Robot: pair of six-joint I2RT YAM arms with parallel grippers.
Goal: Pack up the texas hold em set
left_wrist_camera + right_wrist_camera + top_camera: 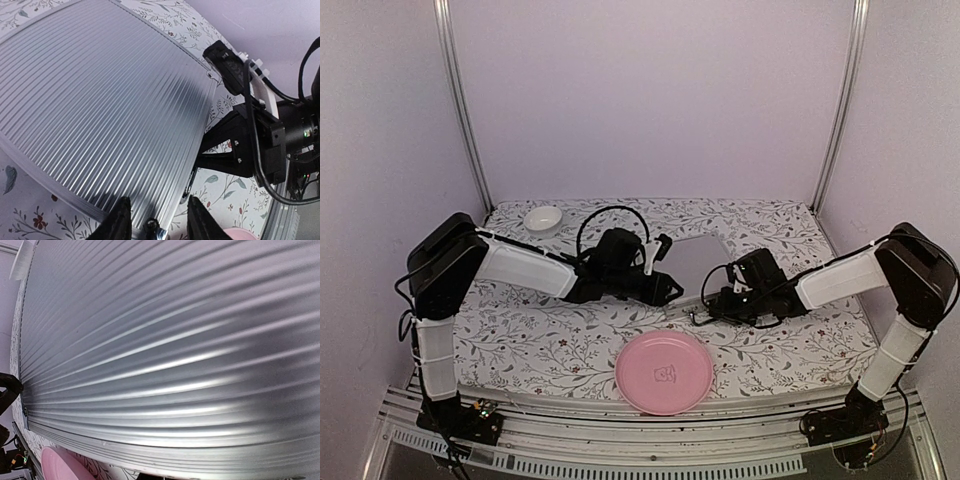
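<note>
Case at the tabletop's centre, plate before it at the near edge, bowl near the far-left corner.

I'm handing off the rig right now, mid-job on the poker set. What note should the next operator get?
Left gripper: partly open, fingers astride the case edge at a small metal fitting; whether they pinch it is unclear.
Right gripper: shut, low at the case's near side, nothing seen in it.
Done: lid down; no loose chips, cards or dice in view.
Left: probably just confirming the latches are fastened. Pink plate and white bowl are not part of the set.
</note>
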